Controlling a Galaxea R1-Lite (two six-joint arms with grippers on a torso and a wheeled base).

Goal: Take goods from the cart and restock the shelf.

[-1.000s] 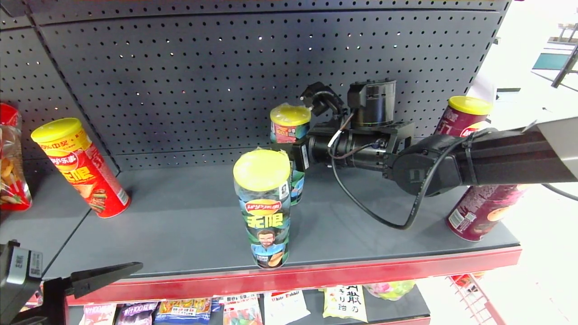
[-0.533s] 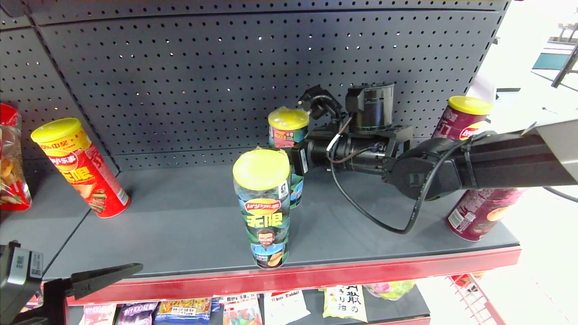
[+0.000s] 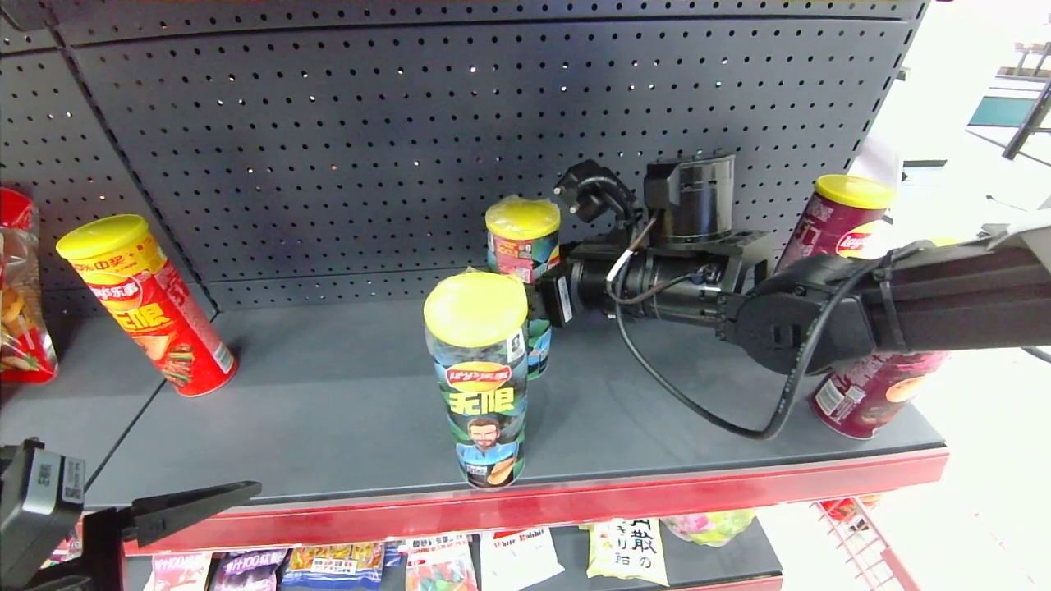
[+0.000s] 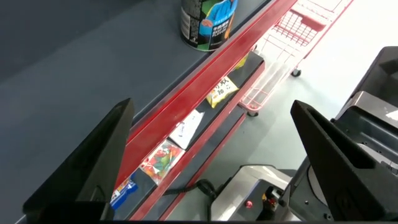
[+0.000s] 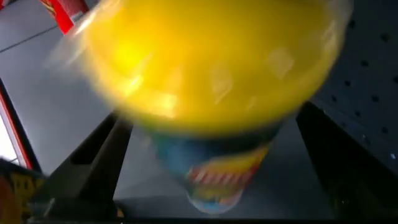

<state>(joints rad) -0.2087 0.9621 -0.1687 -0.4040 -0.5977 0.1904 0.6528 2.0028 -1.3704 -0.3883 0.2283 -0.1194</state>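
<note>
Yellow-lidded rear can [image 3: 522,234], blurred in the wrist view, is between the open jaws of the right gripper [image 5: 217,162]. Its base hides behind the front can [image 3: 480,377], and the left gripper [image 4: 212,109] is spread wide.

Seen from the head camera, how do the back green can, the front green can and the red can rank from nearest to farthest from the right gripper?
1. Back green can, right at the right gripper, by the back panel.
2. Front green can, at the front edge of the shelf.
3. Red can, far off on the left.
</note>
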